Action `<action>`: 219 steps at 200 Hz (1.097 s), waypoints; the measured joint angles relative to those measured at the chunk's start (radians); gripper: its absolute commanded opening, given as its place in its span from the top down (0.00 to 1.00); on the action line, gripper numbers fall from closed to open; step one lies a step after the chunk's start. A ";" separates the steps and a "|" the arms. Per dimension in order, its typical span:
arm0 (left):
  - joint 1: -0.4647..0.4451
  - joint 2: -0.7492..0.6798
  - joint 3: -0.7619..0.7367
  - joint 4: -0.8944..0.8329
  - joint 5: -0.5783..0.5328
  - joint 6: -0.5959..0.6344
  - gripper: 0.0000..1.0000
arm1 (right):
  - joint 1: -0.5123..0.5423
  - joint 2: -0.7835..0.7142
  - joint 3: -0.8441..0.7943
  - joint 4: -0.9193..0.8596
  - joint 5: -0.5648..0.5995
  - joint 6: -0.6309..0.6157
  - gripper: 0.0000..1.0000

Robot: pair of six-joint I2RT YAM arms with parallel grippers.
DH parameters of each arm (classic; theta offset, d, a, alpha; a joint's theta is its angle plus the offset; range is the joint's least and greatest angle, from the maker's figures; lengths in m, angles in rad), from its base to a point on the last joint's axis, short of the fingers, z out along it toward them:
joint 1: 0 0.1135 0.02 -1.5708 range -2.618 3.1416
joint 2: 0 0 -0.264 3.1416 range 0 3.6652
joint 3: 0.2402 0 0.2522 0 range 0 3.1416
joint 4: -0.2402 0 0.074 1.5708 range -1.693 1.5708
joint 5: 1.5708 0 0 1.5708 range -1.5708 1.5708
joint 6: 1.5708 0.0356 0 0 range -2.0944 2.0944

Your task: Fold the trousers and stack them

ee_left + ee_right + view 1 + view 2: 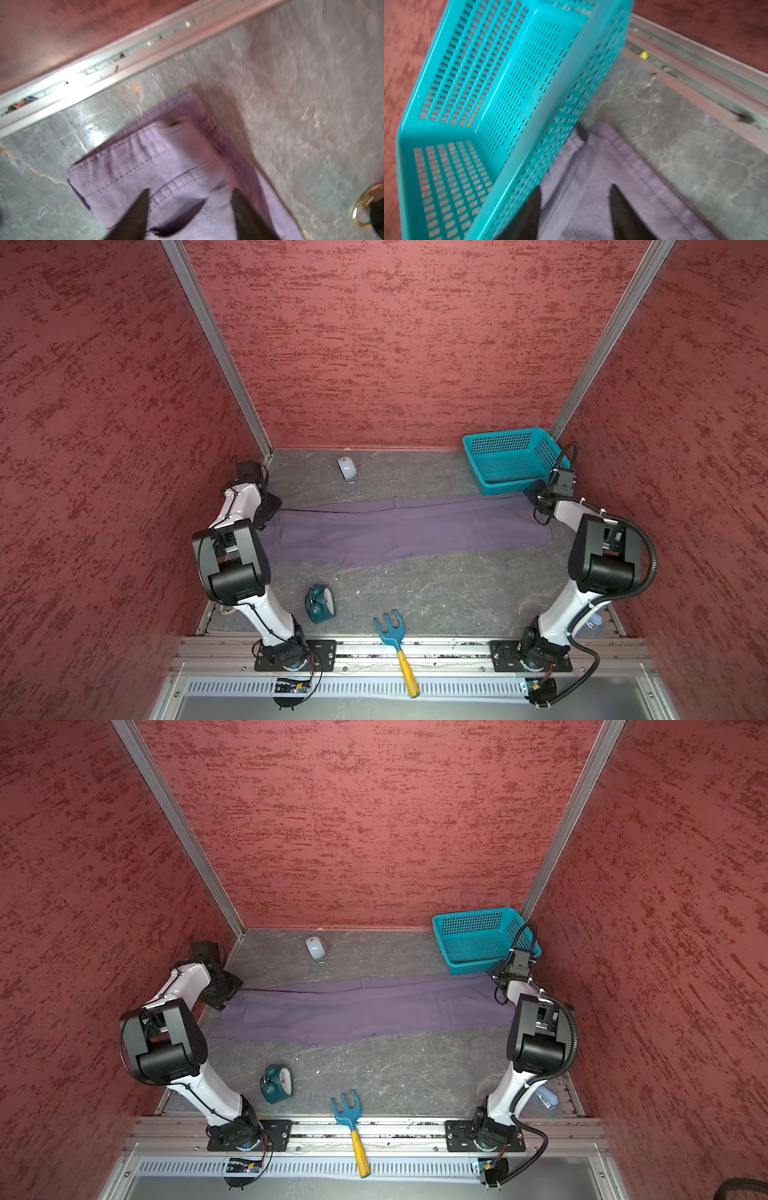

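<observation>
Trousers (399, 531) lie crosswise, waist seemingly left

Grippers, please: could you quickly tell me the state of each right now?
Left gripper: open, above the trousers, holding nothing.
Right gripper: open, holding nothing.

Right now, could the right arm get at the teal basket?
Probably yes: the right arm holds its jaws open over the end of the trousers, right beside the near wall of the basket, with nothing between them.
</observation>
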 measured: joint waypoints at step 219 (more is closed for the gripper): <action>-0.153 -0.284 -0.473 0.048 0.056 0.018 0.65 | -0.029 -0.243 -0.175 -0.472 0.040 -0.169 0.76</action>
